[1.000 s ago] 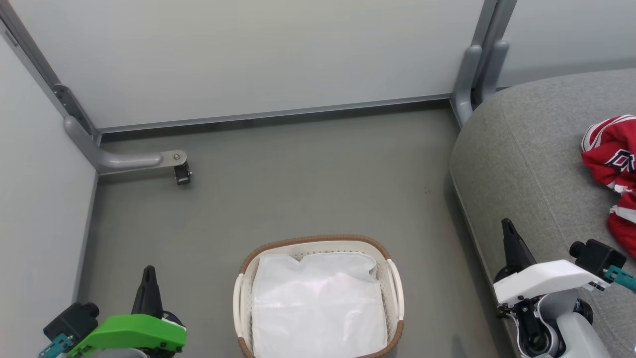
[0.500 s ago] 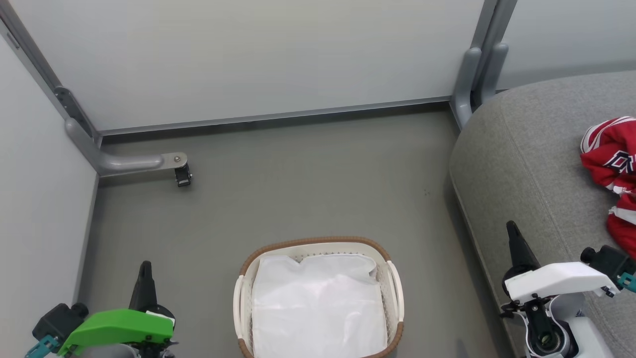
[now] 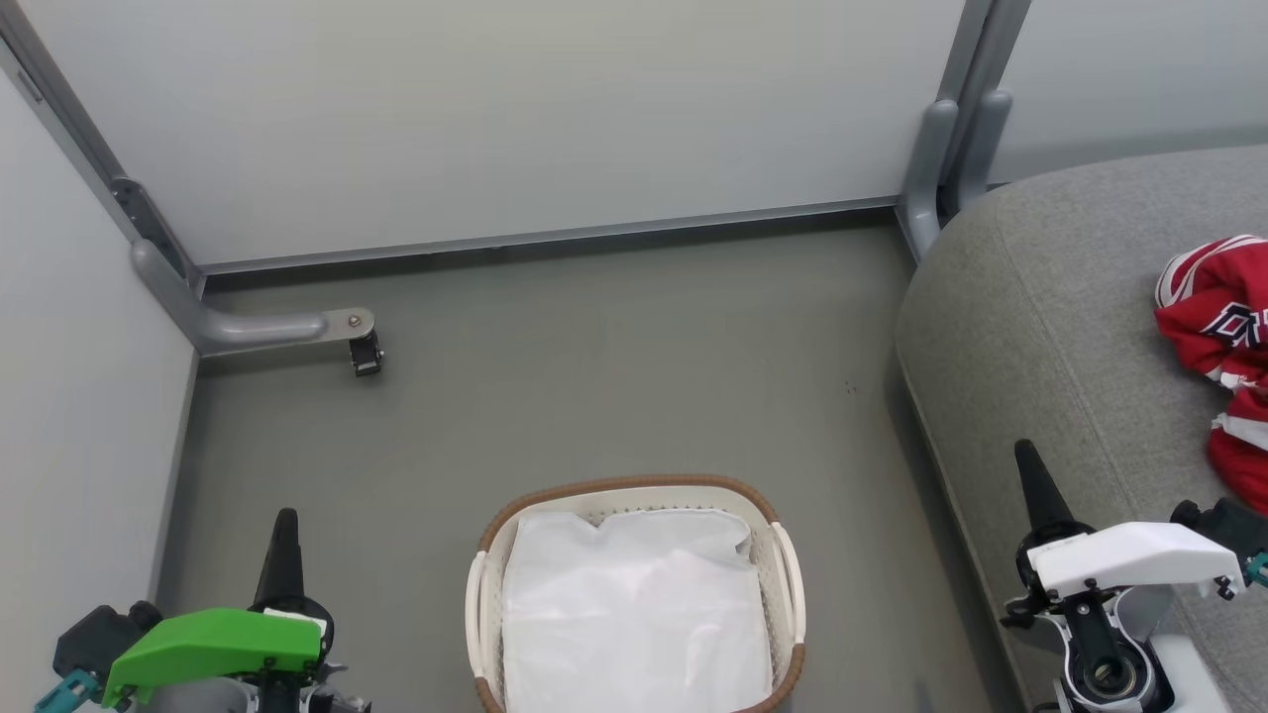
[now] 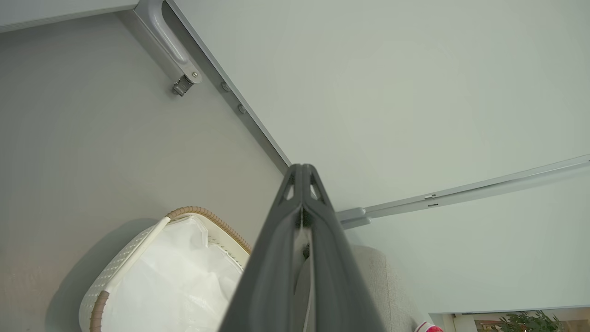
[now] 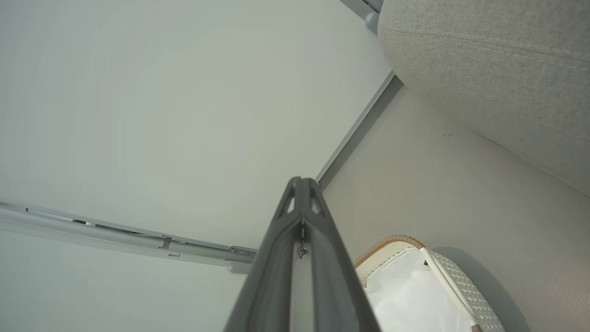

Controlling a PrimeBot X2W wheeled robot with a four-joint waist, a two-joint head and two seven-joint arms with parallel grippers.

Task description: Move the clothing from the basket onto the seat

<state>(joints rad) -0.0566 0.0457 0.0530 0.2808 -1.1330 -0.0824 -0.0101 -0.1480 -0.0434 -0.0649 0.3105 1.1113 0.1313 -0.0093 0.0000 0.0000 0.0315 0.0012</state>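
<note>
The red clothing (image 3: pixel 1220 347) lies crumpled on the grey seat (image 3: pixel 1040 317) at the right edge of the head view. The white basket (image 3: pixel 783 564) with its brown rim stands on the floor at bottom centre and holds a plain white sheet (image 3: pixel 634 624). My left gripper (image 3: pixel 284 525) is shut and empty, low at the left of the basket. My right gripper (image 3: pixel 1026 458) is shut and empty, over the seat's front edge, left of the clothing. In the left wrist view the basket (image 4: pixel 138 258) shows beside the shut left gripper (image 4: pixel 302 170); in the right wrist view the basket (image 5: pixel 451 281) and the seat (image 5: pixel 498 69) lie to the right of the shut right gripper (image 5: pixel 302 182).
Pale partition walls close the space at the back and left. A grey metal bracket foot (image 3: pixel 287 322) juts onto the floor at the left. Another grey post (image 3: pixel 941 158) stands by the seat's far corner. Bare grey floor (image 3: pixel 614 366) lies between the basket and the back wall.
Both grippers have hardly moved, staying shut. The basket, sheet and clothing have stayed where they were.
</note>
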